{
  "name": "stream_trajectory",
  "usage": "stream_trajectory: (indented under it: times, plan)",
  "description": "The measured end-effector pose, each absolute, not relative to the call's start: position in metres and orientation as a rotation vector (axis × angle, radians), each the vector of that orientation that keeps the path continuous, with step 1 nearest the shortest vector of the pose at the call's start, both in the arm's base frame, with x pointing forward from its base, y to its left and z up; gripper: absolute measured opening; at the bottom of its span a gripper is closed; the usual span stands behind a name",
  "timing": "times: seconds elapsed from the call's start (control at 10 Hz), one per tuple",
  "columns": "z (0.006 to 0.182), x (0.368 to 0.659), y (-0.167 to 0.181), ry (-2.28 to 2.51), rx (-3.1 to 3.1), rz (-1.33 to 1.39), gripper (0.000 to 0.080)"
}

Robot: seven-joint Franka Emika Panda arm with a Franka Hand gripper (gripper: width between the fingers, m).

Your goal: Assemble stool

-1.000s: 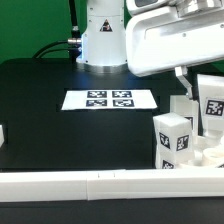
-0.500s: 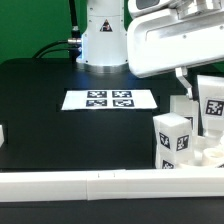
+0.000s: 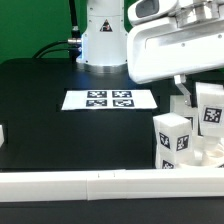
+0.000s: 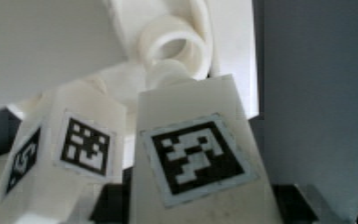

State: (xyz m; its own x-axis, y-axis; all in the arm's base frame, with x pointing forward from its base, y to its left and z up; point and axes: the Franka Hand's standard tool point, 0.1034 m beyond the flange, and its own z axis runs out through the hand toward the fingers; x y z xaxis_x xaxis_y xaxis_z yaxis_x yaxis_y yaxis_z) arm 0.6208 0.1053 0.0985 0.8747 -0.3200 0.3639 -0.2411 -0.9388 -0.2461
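My gripper (image 3: 198, 88) is shut on a white block leg (image 3: 210, 112) with a square tag and holds it upright over the round seat (image 3: 208, 156) at the exterior view's right. A second tagged leg (image 3: 172, 140) stands upright on the seat beside it. In the wrist view the held leg (image 4: 197, 150) sits between my dark fingers (image 4: 112, 200), the other leg (image 4: 69, 148) stands close beside it, and a round socket boss (image 4: 169, 46) of the seat shows beyond. Whether the held leg touches the seat is hidden.
The marker board (image 3: 110, 99) lies flat in the middle of the black table. A long white rail (image 3: 90, 186) runs along the front edge. A small white part (image 3: 2, 134) shows at the exterior view's left edge. The robot base (image 3: 100, 35) stands at the back.
My gripper has come down a little with the leg in it, toward the seat. The other leg and the seat have not moved.
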Motion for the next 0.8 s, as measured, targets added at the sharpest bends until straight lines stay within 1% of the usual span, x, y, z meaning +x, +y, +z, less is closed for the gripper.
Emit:
stream_trajectory:
  times: [0.4, 0.7, 0.8]
  plan:
    - [0.091, 0.62, 0.111, 0.427, -2.855, -0.592, 0.0323]
    - [0.077, 0.615, 0.111, 0.429, -2.866, -0.567, 0.0323]
    - [0.076, 0.616, 0.112, 0.428, -2.864, -0.586, 0.0323]
